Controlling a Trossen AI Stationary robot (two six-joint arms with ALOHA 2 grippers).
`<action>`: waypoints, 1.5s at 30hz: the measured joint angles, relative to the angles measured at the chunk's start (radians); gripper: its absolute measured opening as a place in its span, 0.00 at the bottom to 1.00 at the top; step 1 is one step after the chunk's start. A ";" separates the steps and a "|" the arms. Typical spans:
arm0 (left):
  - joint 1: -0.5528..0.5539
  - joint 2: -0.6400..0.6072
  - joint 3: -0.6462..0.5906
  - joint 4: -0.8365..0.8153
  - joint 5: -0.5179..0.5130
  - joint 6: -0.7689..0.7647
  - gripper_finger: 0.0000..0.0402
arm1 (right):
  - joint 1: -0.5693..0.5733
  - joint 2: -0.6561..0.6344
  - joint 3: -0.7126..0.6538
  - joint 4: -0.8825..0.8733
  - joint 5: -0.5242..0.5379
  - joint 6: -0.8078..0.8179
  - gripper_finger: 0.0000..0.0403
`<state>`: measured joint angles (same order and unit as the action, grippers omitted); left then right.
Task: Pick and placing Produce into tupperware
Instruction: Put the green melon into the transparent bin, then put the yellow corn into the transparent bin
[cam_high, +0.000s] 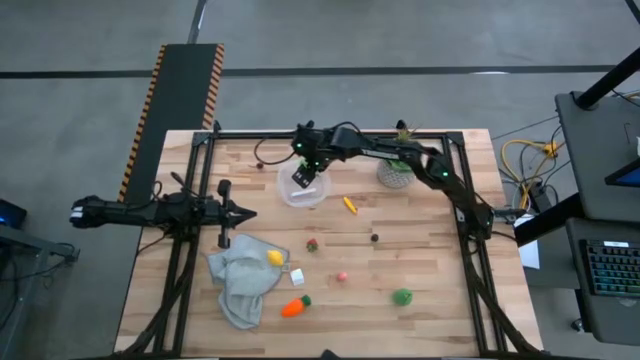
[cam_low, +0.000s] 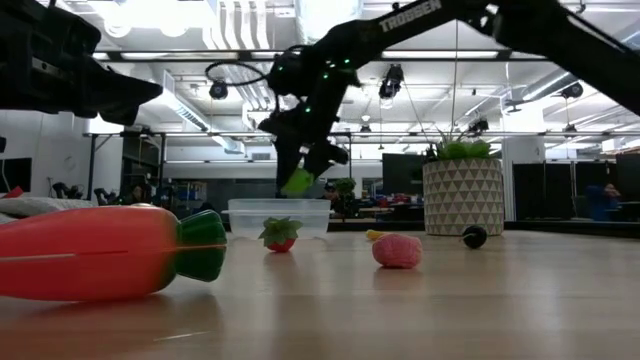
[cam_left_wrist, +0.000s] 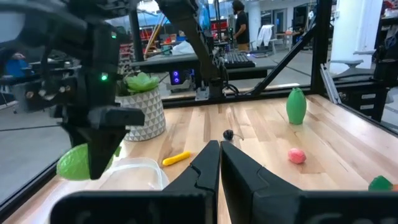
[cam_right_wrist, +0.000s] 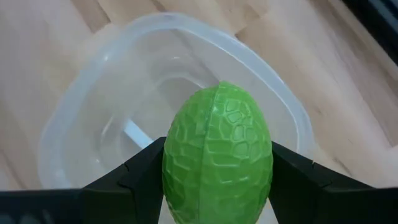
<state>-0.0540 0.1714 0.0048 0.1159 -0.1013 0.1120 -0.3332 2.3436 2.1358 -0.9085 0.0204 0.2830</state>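
My right end effector (cam_right_wrist: 217, 186) has its two fingers clamped on either side of a bumpy green produce piece (cam_right_wrist: 217, 152), part-way open because the thing is fairly fat. It hangs directly over the clear tupperware (cam_right_wrist: 81, 124), and in the right wrist view the green piece sits above the bowl's open mouth, not touching the rim. In the low view the same green piece (cam_low: 297, 182) is a bit above the tupperware (cam_low: 278, 217), so it's clearly in the air and not resting inside.

The tupperware (cam_high: 303, 190) sits toward the far middle of the desk (cam_high: 430, 250), with the white patterned plant pot (cam_high: 395, 173) just off to its right. A small yellow piece (cam_high: 349, 205) lies close beside the container. Further out there's a tiny red one (cam_high: 312, 244), a dark one (cam_high: 375, 238), a pink one (cam_high: 342, 276), a green piece (cam_high: 402, 296), the carrot (cam_high: 295, 306) and a little white cube (cam_high: 297, 277). The lemon (cam_high: 275, 257) rests on a crumpled grey cloth (cam_high: 240, 285).

My left end effector (cam_high: 240, 213) is parked at the left side of the desk, fingers pinched fully together with nothing in them. Whether there's anything inside the tupperware is hard to say for sure because of the glare.
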 joint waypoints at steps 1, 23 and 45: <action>0.000 0.004 0.000 -0.001 0.000 0.000 0.00 | 0.000 0.021 0.030 -0.021 0.000 -0.011 0.54; 0.000 0.031 0.000 0.004 0.000 0.000 0.00 | -0.006 0.142 0.165 -0.134 -0.001 -0.075 0.57; 0.000 0.033 0.000 0.003 0.000 0.000 0.00 | -0.004 0.062 0.165 -0.147 -0.001 -0.081 0.62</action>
<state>-0.0541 0.2043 0.0048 0.1186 -0.1017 0.1120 -0.3369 2.4057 2.3013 -1.0556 0.0196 0.2022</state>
